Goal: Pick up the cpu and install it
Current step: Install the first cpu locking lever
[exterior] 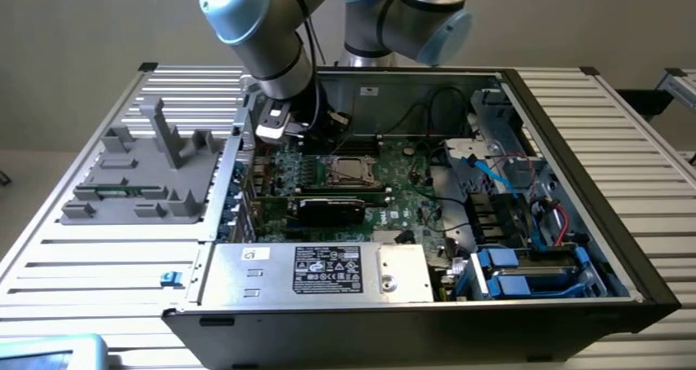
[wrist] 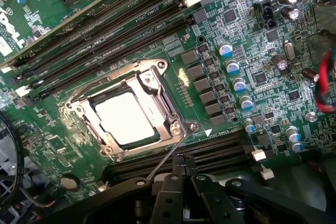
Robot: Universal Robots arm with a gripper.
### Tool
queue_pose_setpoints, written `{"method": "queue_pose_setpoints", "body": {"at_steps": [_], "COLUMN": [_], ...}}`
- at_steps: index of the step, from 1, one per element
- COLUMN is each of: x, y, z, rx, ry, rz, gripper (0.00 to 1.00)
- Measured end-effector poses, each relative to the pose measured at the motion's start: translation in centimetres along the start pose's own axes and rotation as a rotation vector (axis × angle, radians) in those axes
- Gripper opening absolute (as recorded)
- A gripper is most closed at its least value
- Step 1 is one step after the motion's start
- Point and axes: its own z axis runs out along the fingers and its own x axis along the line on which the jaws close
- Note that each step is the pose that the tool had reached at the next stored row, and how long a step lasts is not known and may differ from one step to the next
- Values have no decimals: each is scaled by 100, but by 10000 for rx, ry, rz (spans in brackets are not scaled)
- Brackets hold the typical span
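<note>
We see the cpu (wrist: 126, 119) lying flat in its socket on the green board (wrist: 252, 56). A metal frame (wrist: 167, 109) sits around it, and its shiny top shows through the middle. A thin wire lever (wrist: 169, 153) runs out from one corner of the frame towards the gripper (wrist: 184, 167).

In the exterior view, the board is inside the open computer case (exterior: 576, 154). There the cpu is at about four o'clock from the gripper and near it. A grey tray (exterior: 130, 182) sits outside the case, at about nine o'clock from the cpu and well apart.

The gripper holds nothing that we can see. It hangs just above the board, close to the lever and the long black slots (wrist: 220, 153) beside the socket. It is shut.

We think the cpu is light, thin and stiff. Its smooth metal top is likely slippery, and its underside is likely easy to hurt. The best place to hold it would be its thin outer edges. Right now the frame covers those edges, so we think there is little to grab.
</note>
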Motion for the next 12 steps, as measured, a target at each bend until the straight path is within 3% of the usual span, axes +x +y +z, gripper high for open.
{"method": "queue_pose_setpoints", "body": {"at_steps": [4, 12], "x": [-10, 23], "y": [20, 7], "z": [45, 62], "rx": [26, 24], "ry": [49, 51], "rz": [-15, -16], "gripper": [11, 11]}}
